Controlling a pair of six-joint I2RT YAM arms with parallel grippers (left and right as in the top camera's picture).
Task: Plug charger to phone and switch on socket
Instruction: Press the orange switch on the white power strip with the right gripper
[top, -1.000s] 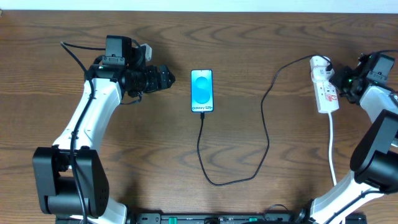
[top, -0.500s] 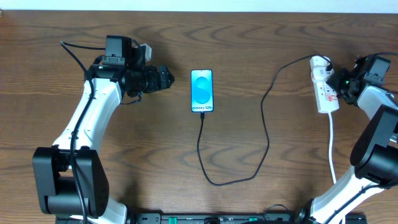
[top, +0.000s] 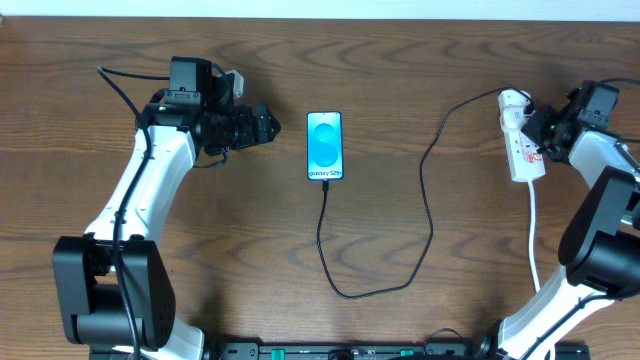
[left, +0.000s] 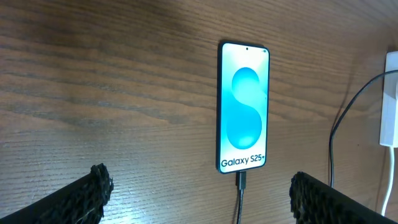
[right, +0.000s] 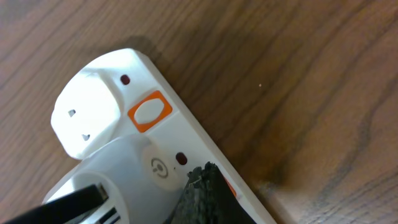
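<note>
Socket (top: 522, 148) directly beneath the right gripper (top: 547, 132), far to the right of the phone (top: 325, 146). Fingers (right: 205, 190) of that gripper pressed together into one dark textured tip, pinching nothing, poised over the long edge of the white strip in the right wrist view; contact with the plastic impossible to judge. Just beside the tip, an orange switch (right: 150, 112) with a pale oval centre and a small dark red dot on either side; a second orange patch half hidden behind the tip. Past the switch, a rounded white block (right: 87, 115) at the strip's far end. Left gripper (top: 268, 125) close to the left of the phone, spread wide and empty, its two dark padded tips (left: 93, 190) at the bottom corners of the left wrist view, one on each side of the phone's lower end and apart from it. Charger (top: 430, 215) with its small black connector (left: 241, 180) seated in the phone's bottom edge; thin black cable dropping away below the phone, looping round to the right, then climbing to the far end of the socket. Phone flat and face up, screen lit light blue with a round graphic and "Galaxy S25". White lead (top: 533, 230) trailing from the socket's near end, well right of the phone. Brown wooden table (top: 420, 50) under everything.
</note>
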